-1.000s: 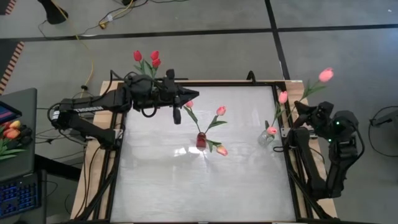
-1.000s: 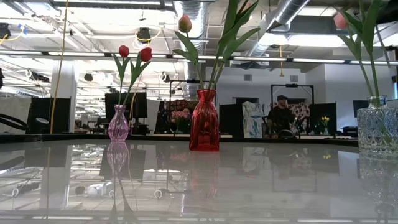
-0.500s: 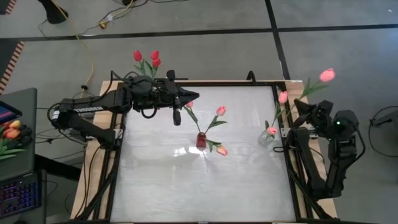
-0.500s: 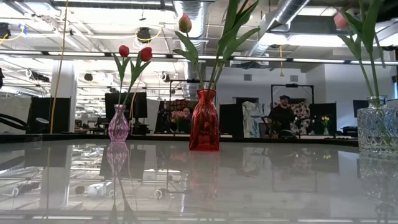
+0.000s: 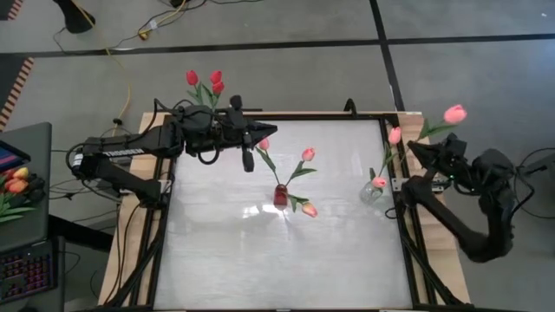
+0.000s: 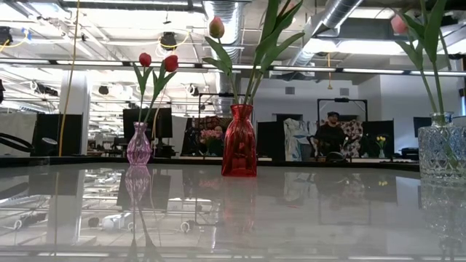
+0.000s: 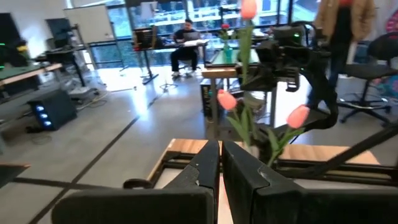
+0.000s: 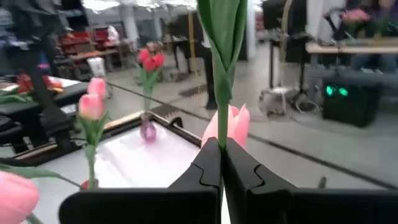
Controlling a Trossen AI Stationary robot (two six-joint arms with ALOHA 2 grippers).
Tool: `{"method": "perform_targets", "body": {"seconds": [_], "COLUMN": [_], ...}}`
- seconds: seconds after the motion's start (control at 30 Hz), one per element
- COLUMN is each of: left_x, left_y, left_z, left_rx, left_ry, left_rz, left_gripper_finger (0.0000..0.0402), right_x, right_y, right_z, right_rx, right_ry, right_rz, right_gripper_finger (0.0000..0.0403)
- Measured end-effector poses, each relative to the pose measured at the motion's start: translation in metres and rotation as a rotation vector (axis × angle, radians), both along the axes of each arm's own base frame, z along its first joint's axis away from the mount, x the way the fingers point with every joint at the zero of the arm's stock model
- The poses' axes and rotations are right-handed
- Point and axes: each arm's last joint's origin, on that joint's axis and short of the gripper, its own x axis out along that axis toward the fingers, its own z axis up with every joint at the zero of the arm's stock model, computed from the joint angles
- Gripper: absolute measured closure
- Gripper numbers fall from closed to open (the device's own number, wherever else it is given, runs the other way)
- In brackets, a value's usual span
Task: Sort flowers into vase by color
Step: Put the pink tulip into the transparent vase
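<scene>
**Currently: a pink tulip is being held at the tabletop's right edge**

Overhead, a pale glossy tabletop [image 5: 277, 251] is being viewed with a dark arm at each side. The right pincer [image 5: 419, 149] is being kept fully closed on the green stem of a pink tulip [image 5: 454, 113], whose head is being carried out beyond the tabletop's right edge, above the floor. In the right wrist view the stem [image 8: 222, 124] is seen being pinched between the two dark fingers [image 8: 205, 171], rising straight up from them.

Just beside that pincer, a clear glass vase [image 5: 371, 191] is standing at the right edge of the tabletop, with pink tulips [image 5: 395, 135] leaning out of it. Near the tabletop's middle, a red vase [image 5: 281, 196] is standing upright with three orange-pink tulips [image 5: 308, 154] spreading outward. At the far left corner, a small purple vase [image 6: 138, 148] is holding red tulips [image 5: 205, 82].

The left pincer [image 5: 257, 133] is being held closed and empty, over the far left part of the tabletop, between the red tulips and the red vase. Its fingers [image 7: 208, 163] are seen pressed together in the left wrist view, with nothing between them.

Off the tabletop, at the far left, a separate bunch of orange tulips [image 5: 16, 182] is lying on a dark desk. Across the room, a seated person [image 6: 329, 135] is being glimpsed in the low view.
</scene>
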Motion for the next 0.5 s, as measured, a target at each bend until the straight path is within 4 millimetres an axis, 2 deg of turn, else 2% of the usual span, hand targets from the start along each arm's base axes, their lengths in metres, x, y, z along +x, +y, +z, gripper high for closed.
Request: {"method": "perform_targets", "body": {"seconds": [0.27,0.5], "left_x": [-0.001,-0.001], "left_y": [0.004,0.004], "left_z": [0.003,0.006], "left_rx": [0.004,0.012], "left_ry": [-0.029,-0.055], "left_rz": [0.073,0.094], "left_gripper_finger": [0.0395,0.0395], "right_x": [-0.013,-0.025], "right_y": [-0.02,-0.043], "right_z": [0.0,0.009], "right_rx": [-0.024,-0.006], "right_ry": [-0.012,-0.066], "right_rz": [0.167,0.313], "right_gripper_finger": [0.0376,0.0376]}}
